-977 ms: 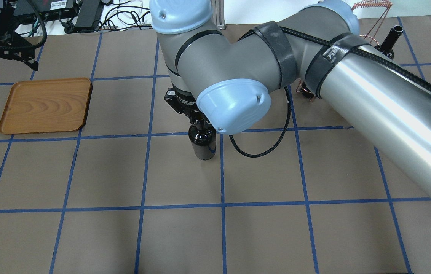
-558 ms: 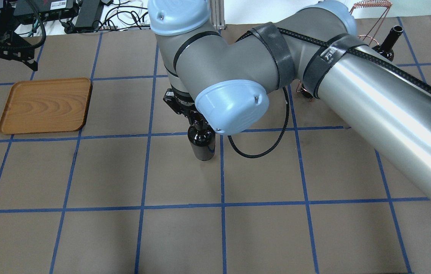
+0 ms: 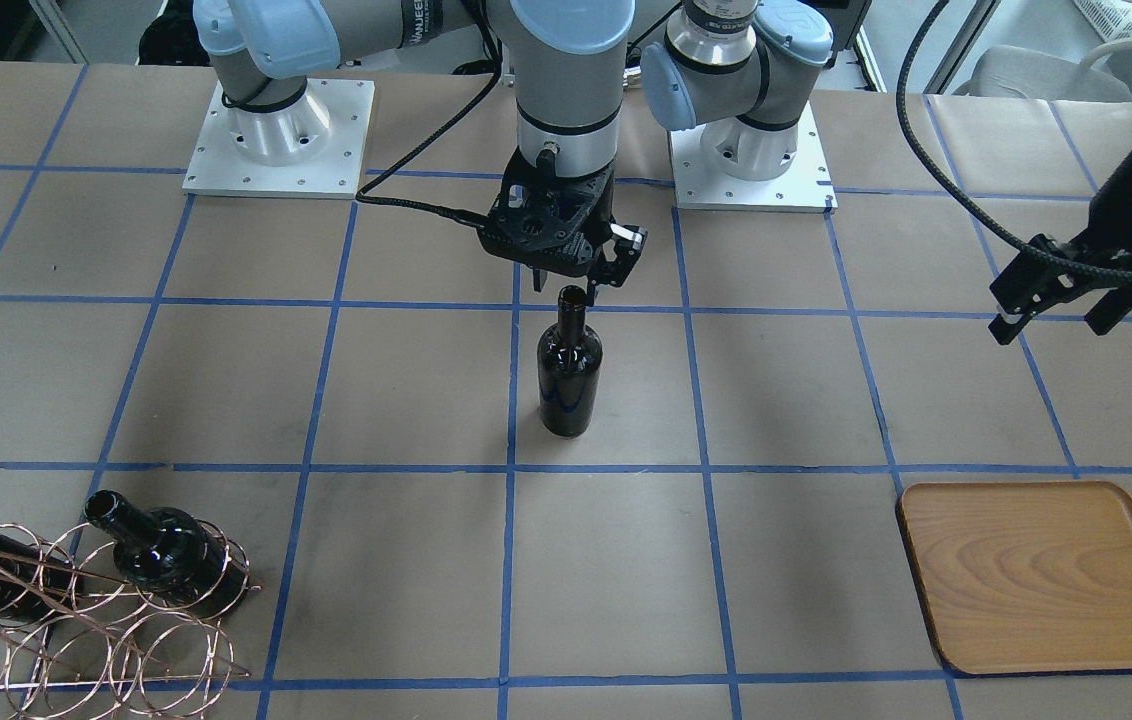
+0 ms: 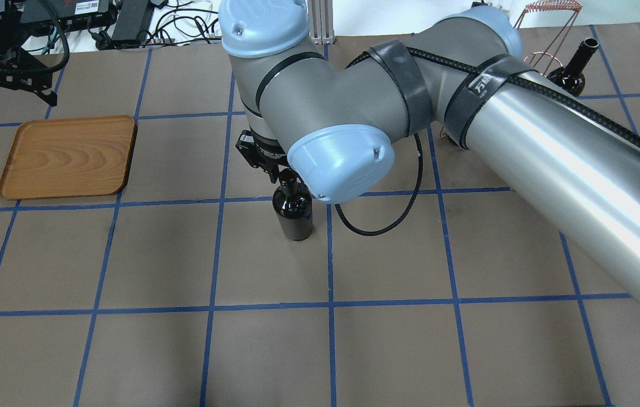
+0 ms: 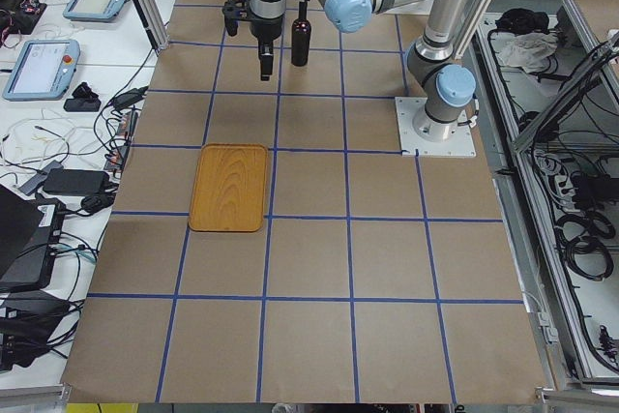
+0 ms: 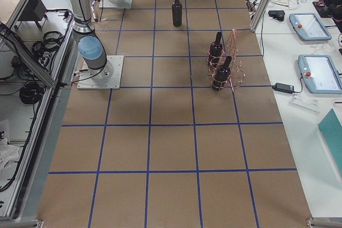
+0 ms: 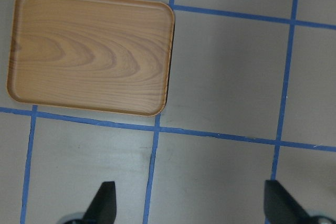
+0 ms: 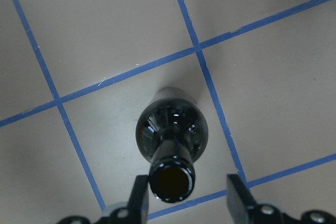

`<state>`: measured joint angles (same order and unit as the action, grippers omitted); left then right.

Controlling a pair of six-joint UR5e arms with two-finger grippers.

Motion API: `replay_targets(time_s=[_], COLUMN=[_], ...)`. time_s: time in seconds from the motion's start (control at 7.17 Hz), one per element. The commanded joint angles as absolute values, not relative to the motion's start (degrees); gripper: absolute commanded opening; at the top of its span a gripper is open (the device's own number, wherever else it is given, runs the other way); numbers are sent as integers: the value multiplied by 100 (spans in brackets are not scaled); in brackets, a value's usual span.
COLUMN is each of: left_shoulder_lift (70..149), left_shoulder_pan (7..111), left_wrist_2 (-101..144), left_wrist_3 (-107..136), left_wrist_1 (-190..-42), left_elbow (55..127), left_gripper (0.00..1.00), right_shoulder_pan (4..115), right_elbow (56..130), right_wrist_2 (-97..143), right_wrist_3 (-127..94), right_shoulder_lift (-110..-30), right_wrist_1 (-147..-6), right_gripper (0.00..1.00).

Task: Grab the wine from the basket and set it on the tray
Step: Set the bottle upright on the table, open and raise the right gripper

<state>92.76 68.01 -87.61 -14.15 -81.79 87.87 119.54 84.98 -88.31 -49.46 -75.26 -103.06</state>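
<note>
Basket (image 3: 76,620) partly past the lower-left edge

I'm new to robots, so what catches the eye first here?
A black wine bottle stands upright alone mid-table, the right gripper open at its mouth. An empty wooden tray lies at one end near the open left gripper; at the other, a copper wire basket holds two more bottles.
</note>
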Motion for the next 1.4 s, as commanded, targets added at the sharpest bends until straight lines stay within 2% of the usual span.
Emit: replay_targets(time_s=[0.0,0.42,0.98,1.26], left_shoulder_lift=[9272,9299,9194,9184], left_shoulder_pan=[6803,7056,8206,9048], left_wrist_2=[-8771,-8736,-8640,-8710], left_wrist_3=[-1415,-1319,-739,-241], left_wrist_1=[-8191,-8297,-8305,-8297], left_elbow=[8789,8859,8859,8859], left_gripper=[100,100,100,100], right_shoulder_pan=[12006,11849,10006,9468], right_elbow=[8499,8420,8420,8429], right_wrist_2=[-8833,-8903,-8833,-8894], right_wrist_3=[-4948,-4443,-1825,-927], right_shoulder_lift=[-7532,-7821,-8664,-8868], right_wrist_1=[-10353,-10362,-9426,-9097], right_gripper=[100,100,100,100])
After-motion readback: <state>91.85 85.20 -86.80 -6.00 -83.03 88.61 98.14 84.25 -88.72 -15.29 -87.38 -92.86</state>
